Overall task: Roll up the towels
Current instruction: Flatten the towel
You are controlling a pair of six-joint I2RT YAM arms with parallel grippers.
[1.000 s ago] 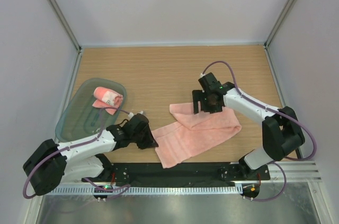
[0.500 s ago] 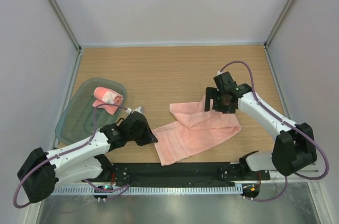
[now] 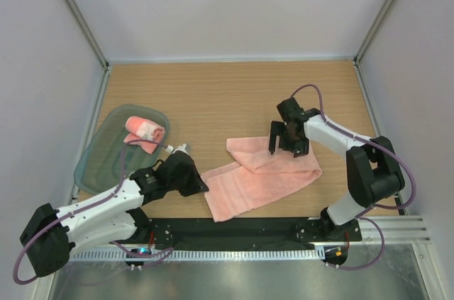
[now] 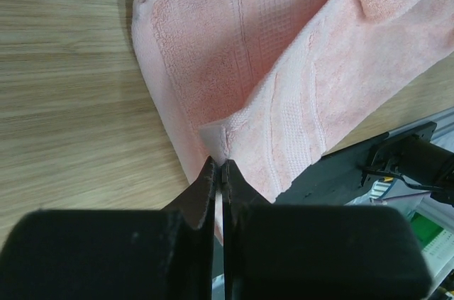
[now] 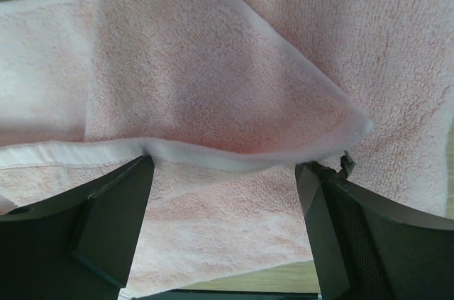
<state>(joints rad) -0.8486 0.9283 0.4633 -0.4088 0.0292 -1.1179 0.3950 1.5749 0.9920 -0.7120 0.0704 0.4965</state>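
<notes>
**Desk:** Where do the towels lie?

**Photographer:** One salmon-pink spread towel lies loosely folded over itself on the wooden table, just toward 5 o'clock of its centre. A rolled towel sits in the translucent tray at the table's 9 o'clock side, toward the tray's 1 o'clock corner.

**Desk:** And the arms?

**Photographer:** The left gripper reaches the spread towel's 9 o'clock end. Its wrist view shows the jaws clenched on an upturned corner of the cloth. The right gripper is over the towel's 1 o'clock edge. Its jaws are released, with the fingers standing wide on either side of a folded-over flap and nothing between them but cloth lying below.

**Desk:** Do the two touch?

**Photographer:** No, they are well apart, at opposite ends of the same towel.
</notes>
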